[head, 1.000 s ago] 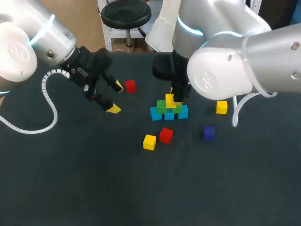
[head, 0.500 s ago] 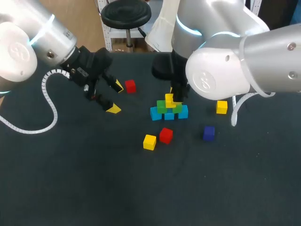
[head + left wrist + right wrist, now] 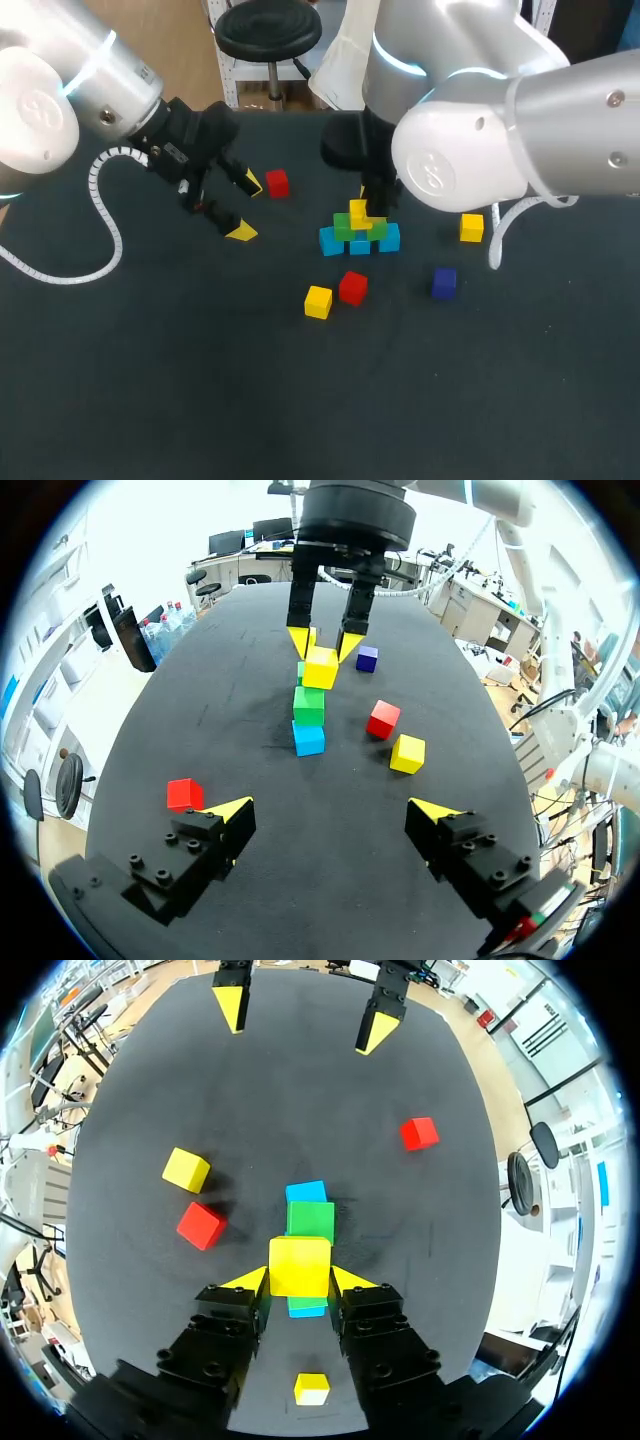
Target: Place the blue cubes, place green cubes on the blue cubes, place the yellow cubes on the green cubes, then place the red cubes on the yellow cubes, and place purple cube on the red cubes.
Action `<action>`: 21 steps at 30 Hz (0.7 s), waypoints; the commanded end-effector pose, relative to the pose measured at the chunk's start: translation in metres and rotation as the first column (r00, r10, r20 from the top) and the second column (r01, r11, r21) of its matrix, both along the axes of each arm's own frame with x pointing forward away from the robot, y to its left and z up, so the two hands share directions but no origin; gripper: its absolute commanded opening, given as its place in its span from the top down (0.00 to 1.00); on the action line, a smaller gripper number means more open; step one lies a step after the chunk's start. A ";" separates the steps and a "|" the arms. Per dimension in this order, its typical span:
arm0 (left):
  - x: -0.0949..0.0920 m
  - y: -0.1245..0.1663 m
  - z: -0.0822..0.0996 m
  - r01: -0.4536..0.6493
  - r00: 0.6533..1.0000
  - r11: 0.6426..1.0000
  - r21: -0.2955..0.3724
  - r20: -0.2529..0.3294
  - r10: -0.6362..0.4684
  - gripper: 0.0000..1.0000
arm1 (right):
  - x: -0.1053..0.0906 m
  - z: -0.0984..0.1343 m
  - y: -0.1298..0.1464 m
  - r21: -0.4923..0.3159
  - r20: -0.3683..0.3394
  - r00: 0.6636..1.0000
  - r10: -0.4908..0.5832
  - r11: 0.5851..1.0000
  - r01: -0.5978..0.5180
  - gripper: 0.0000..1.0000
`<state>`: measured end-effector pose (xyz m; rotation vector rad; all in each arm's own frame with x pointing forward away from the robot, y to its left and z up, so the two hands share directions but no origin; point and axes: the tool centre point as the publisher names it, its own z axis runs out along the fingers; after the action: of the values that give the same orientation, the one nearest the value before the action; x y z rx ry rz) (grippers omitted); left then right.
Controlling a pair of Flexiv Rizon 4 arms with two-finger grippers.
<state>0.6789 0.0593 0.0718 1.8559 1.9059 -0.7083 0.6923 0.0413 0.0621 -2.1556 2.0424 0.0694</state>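
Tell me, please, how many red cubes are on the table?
2. One red cube lies near the left pincer; the other sits beside a yellow cube, near the stack. The right arm may hide more.

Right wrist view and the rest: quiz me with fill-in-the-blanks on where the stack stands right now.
1. The right claw is shut on a cube coloured ____.
2. The left claw is open and holds ____.
3. On the blue cubes stand cubes coloured ____.
4. The red cubes lying loose on the table number ____.

Missing words: yellow; nothing; green; two.
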 end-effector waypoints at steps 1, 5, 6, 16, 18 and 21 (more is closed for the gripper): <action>0.000 0.001 -0.001 0.001 1.000 1.000 -0.002 0.003 -0.001 0.00 | 0.001 0.000 0.000 0.001 -0.003 1.000 0.000 1.000 0.000 1.00; 0.000 0.001 -0.001 0.001 1.000 1.000 -0.002 0.003 -0.001 0.00 | 0.002 0.000 0.000 0.001 -0.003 1.000 -0.002 1.000 0.002 0.98; 0.000 0.001 -0.001 0.001 1.000 1.000 -0.002 0.003 -0.001 0.00 | 0.002 0.000 0.000 0.002 -0.004 1.000 -0.002 1.000 0.002 0.88; 0.000 0.001 -0.001 0.001 1.000 1.000 -0.002 0.003 -0.001 0.00 | 0.003 -0.001 0.000 0.003 -0.008 1.000 -0.005 1.000 0.005 0.61; 0.000 0.001 -0.001 0.001 1.000 1.000 -0.002 0.003 -0.001 0.00 | 0.003 -0.001 0.000 0.003 -0.009 1.000 -0.005 1.000 0.005 0.56; 0.000 0.001 -0.001 0.001 1.000 1.000 -0.002 0.003 -0.001 0.00 | 0.003 -0.001 -0.001 0.004 -0.009 1.000 -0.005 1.000 0.005 0.48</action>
<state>0.6789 0.0593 0.0718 1.8559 1.9059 -0.7083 0.6935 0.0407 0.0615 -2.1495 2.0507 0.0769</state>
